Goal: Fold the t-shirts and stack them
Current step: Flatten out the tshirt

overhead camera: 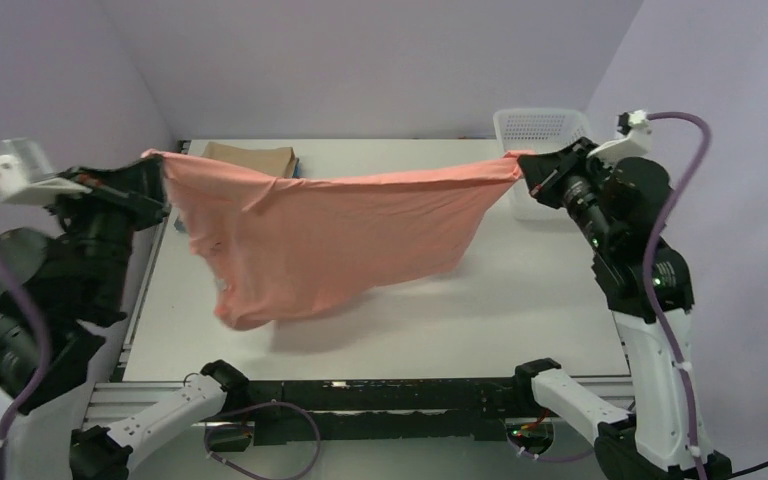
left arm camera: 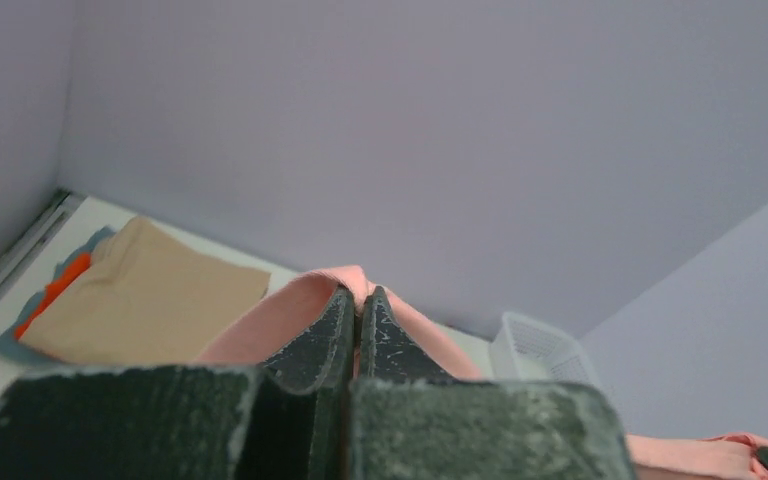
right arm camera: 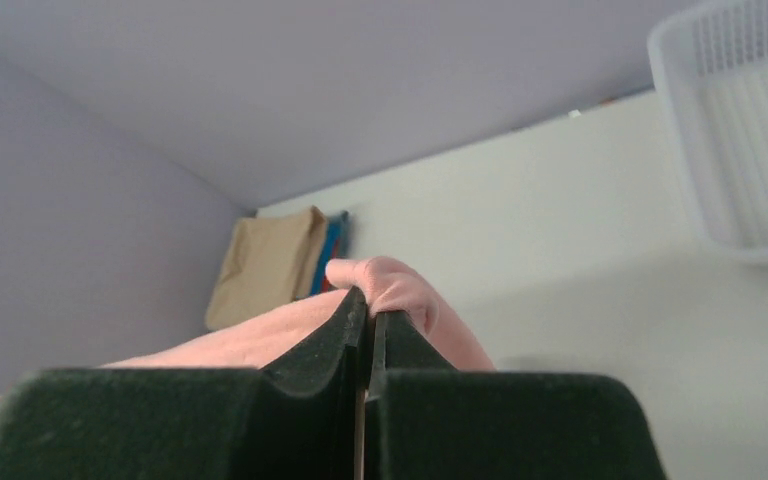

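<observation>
Found salmon-pink t-shirt (overhead camera: 330, 240) hung stretched above the white surface (overhead camera: 520, 300), with left fingers (left arm camera: 322, 340) and right fingers (right arm camera: 345, 330) pinched tight on opposite ends of its top edge; judged thin, limp, light cloth, sagging mid-span, best gripped at corners; noted folded tan t-shirt (overhead camera: 255, 158) lying far-left.

Soft, even overhead light, fairly bright. The salmon-pink t-shirt (overhead camera: 330, 240) cast a diffuse shadow on the white worktop (overhead camera: 520, 295) below it. Top view was slightly blurred. In the wrist views the left tool (left arm camera: 358, 303) and right tool (right arm camera: 368, 308) were blurred close-up, and the backgrounds were slightly hazy.
</observation>
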Robot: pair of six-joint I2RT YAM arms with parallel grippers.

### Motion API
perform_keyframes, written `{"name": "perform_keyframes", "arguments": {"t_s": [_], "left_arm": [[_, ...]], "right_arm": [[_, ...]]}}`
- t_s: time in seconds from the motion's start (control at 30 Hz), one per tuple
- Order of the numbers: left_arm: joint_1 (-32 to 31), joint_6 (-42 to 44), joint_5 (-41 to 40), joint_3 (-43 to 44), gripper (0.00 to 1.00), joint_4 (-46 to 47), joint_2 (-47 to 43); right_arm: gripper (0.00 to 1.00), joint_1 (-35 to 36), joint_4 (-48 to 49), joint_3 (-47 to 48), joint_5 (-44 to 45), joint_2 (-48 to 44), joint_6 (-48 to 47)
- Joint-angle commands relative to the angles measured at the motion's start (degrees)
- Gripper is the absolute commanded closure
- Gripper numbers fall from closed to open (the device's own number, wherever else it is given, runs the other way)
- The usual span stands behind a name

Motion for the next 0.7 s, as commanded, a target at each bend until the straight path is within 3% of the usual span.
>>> {"name": "perform_keyframes", "arguments": {"t_s": [0.0, 0.43, 0.67], "left_arm": [[-0.1, 6.1, 8.3, 9.1, 1.00, 0.5, -1.8], [0.0, 9.0, 8.1, 12.2, 1.00, 3.1, -2.3], [0.0, 13.2, -4.2, 8.1, 1.00, 7.9, 6.5]], "right_arm": [[1.00, -0.2, 1.7, 6.2, -4.6, -4.7, -2.9], [1.00, -0.2, -0.8, 15.5, -7.4, -4.8, -5.4], [1.00, -0.2, 0.4, 12.0, -0.3, 0.5, -7.6]]}}
